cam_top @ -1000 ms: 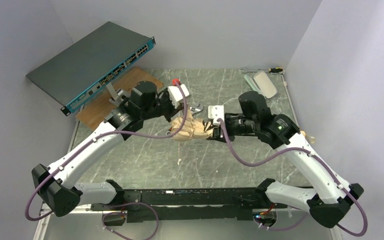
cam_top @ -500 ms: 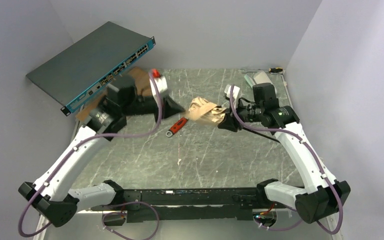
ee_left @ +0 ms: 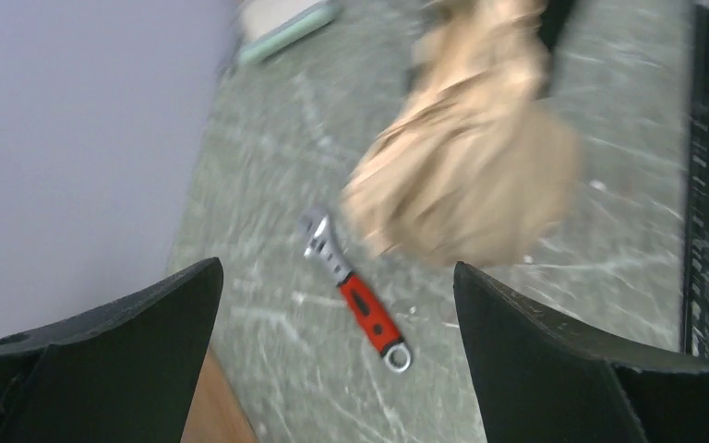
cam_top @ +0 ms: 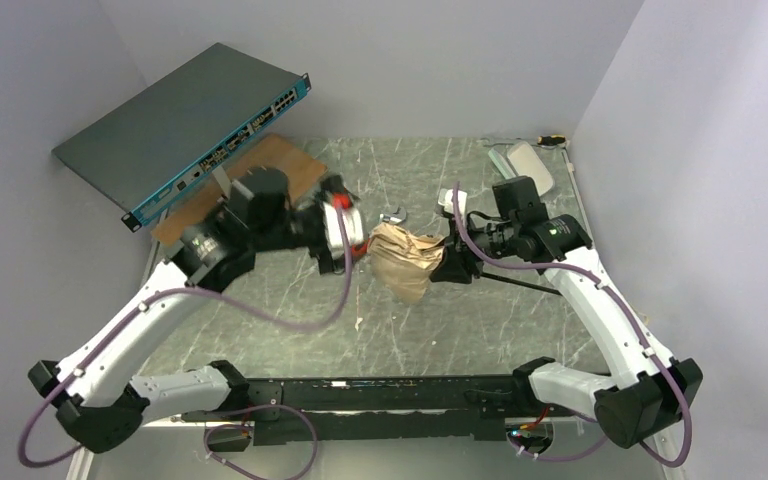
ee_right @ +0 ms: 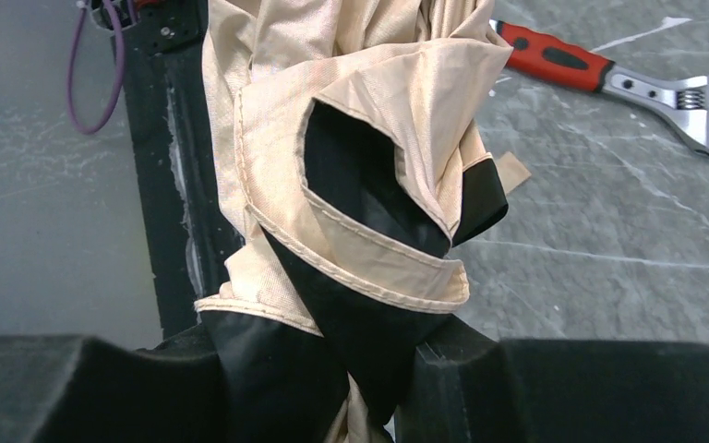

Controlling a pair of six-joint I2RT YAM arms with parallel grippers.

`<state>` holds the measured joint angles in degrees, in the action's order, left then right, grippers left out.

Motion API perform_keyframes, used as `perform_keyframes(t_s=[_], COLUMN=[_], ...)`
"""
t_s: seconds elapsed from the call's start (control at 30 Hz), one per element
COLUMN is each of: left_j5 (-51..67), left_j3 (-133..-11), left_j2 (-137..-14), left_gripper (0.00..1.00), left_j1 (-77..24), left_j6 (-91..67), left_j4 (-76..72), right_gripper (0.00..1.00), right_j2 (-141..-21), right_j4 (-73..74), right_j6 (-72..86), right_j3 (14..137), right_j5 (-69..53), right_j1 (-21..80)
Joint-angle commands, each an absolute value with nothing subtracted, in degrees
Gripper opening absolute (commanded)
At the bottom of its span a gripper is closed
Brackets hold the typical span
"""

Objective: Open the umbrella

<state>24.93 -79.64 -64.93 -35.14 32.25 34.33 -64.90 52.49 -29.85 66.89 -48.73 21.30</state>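
Observation:
The umbrella (cam_top: 406,260) is a crumpled cream-tan bundle held above the middle of the table. Its thin black shaft (cam_top: 520,285) runs right, behind my right gripper (cam_top: 454,264). In the right wrist view the jaws of the right gripper (ee_right: 369,374) are shut on the umbrella (ee_right: 351,111), pinching tan fabric and black lining. My left gripper (cam_top: 352,240) hangs just left of the bundle. In the left wrist view the left gripper (ee_left: 337,269) is wide open with nothing between its fingers (ee_left: 129,351), and the blurred umbrella (ee_left: 471,175) lies ahead of them.
A red-handled wrench (ee_left: 360,300) lies on the table below the left gripper; its silver head (cam_top: 393,214) shows beside the bundle. A network switch (cam_top: 180,120) leans at the back left over a wooden board (cam_top: 295,160). A mint-green case (cam_top: 526,166) sits at the back right.
The left gripper has opened and swung back in beside the umbrella. The right gripper has carried the bundle down, and the shaft now shows behind it.

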Motion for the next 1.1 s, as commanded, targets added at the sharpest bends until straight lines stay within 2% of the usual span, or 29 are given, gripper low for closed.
perform_keyframes(t_s=[0.0,0.2,0.43,0.47,0.57,0.6,0.63,0.67,0.7,0.73,0.8,0.93,1.07], left_j5=[19.79,3.44,0.19,-1.57,-3.96,-4.26,-4.52,-4.3,-3.83,-2.97,2.04,8.7,15.62], left_j3=[-77.82,-71.62,-66.94,-66.74,-67.05,-66.99,-66.99,-66.97,-67.09,-67.37,-69.59,-74.18,-78.75], left_j2=[-63.05,-65.43,-67.54,-68.11,-69.94,-70.11,-70.09,-70.03,-70.01,-70.09,-71.24,-74.81,-77.71], left_gripper=[1.0,1.0,0.98,0.9,0.54,0.45,0.32,0.13,0.01,0.0,0.0,0.0,0.0], left_j1=[-49.97,-61.51,-64.08,-64.13,-64.02,-63.92,-63.94,-63.67,-63.23,-62.29,-59.02,-52.19,-41.34], left_j6=[49.26,55.06,57.41,57.31,54.79,53.54,52.07,50.34,48.23,45.7,37.71,24.89,12.2], left_j4=[37.51,32.24,32.39,32.27,32.49,32.29,31.95,31.69,31.55,31.41,31.88,30.13,24.98], right_gripper=[0.0,0.0,0.0,0.0,0.0,0.08,0.16,0.24,0.38,0.6,0.92,0.98,0.98], right_j2=[-65.88,-67.17,-67.21,-67.42,-67.84,-67.79,-67.72,-67.68,-67.63,-67.57,-68.55,-70.6,-67.1], right_j4=[49.27,47.16,45.34,45.61,46.82,46.27,45.79,44.55,42.96,40.91,34.22,26.17,19.49], right_j6=[-27.21,-22.07,-18.63,-18.74,-19.48,-18.78,-18.3,-16.89,-15.0,-12.87,-7.92,-0.6,7.35], right_j3=[69.57,71.59,72.99,73.37,74.77,75.23,75.95,76.93,78.21,79.7,87.02,98.2,97.31], right_j5=[-51.99,-46.11,-47.96,-48.13,-47.51,-45.93,-44.14,-41.94,-39.34,-36.82,-32.67,-26.49,-25.82], right_j1=[24.5,31.19,32.33,32.46,32.43,32.39,32.34,32.15,31.52,30.52,27.08,25.33,25.32])
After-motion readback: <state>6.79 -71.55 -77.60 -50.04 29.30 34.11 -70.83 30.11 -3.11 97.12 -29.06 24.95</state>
